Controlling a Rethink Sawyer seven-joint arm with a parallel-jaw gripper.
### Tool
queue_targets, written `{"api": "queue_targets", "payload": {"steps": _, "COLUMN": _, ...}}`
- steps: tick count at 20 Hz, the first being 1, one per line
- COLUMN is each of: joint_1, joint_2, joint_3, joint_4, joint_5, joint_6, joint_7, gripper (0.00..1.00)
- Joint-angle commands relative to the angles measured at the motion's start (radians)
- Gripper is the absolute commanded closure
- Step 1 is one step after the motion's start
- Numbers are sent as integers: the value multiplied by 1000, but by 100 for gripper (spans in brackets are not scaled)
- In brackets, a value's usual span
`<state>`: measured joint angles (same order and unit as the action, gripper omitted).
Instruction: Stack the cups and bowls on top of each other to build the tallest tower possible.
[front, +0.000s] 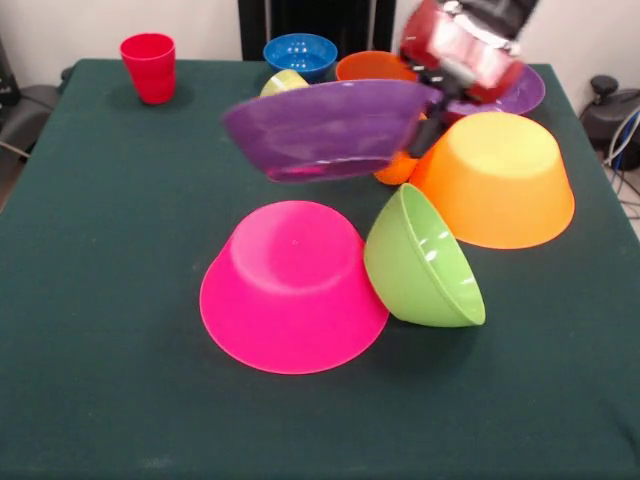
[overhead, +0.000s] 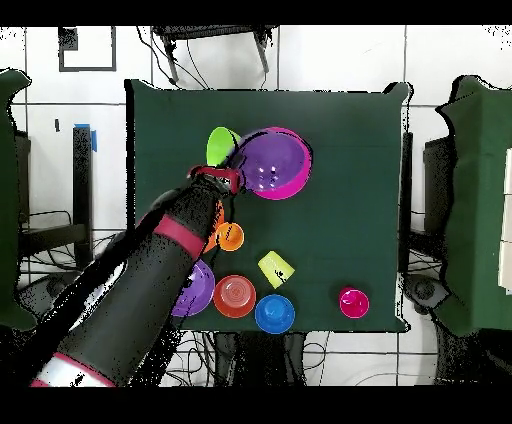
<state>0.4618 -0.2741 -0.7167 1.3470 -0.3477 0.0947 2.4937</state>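
Pincer (front: 425, 112) grips the rim of a shiny purple plastic bowl (front: 330, 128), held up in the air.
Just below it sits an upside-down big pink plastic bowl (front: 292, 285), so the job now is carrying; next the purple bowl needs lowering straight onto the pink one. From above the pink bowl is partly hidden under the purple one (overhead: 273, 163); from the front it shows.
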Motion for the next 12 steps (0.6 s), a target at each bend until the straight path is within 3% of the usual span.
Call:
{"api": "queue_targets", "payload": {"steps": 1, "joint_1": -178, "joint_2": -191, "joint_3": 436, "joint_4": 111, "joint_5": -10, "joint_6": 496, "joint_7": -366, "gripper": 100}}
{"api": "queue_targets", "payload": {"steps": 5, "joint_1": -260, "joint_2": -215, "joint_3": 549, "joint_4": 114, "joint_5": 28, "joint_6": 674, "joint_7": -408, "gripper": 100}}
{"api": "queue_targets", "payload": {"steps": 6, "joint_1": -287, "joint_2": -222, "joint_3": 585, "joint_4": 116, "joint_5": 39, "joint_6": 727, "joint_7": -418, "gripper": 0}}
{"api": "queue_targets", "payload": {"steps": 9, "joint_1": -356, "joint_2": -242, "joint_3": 674, "joint_4": 141, "joint_5": 67, "joint_6": 774, "joint_7": -490, "gripper": 0}}
{"api": "queue_targets", "payload": {"steps": 10, "joint_1": -353, "joint_2": -242, "joint_3": 679, "joint_4": 138, "joint_5": 66, "joint_6": 798, "joint_7": -486, "gripper": 0}}
{"api": "queue_targets", "payload": {"steps": 12, "joint_1": -346, "joint_2": -256, "joint_3": 687, "joint_4": 164, "joint_5": 64, "joint_6": 749, "joint_7": -428, "gripper": 0}}
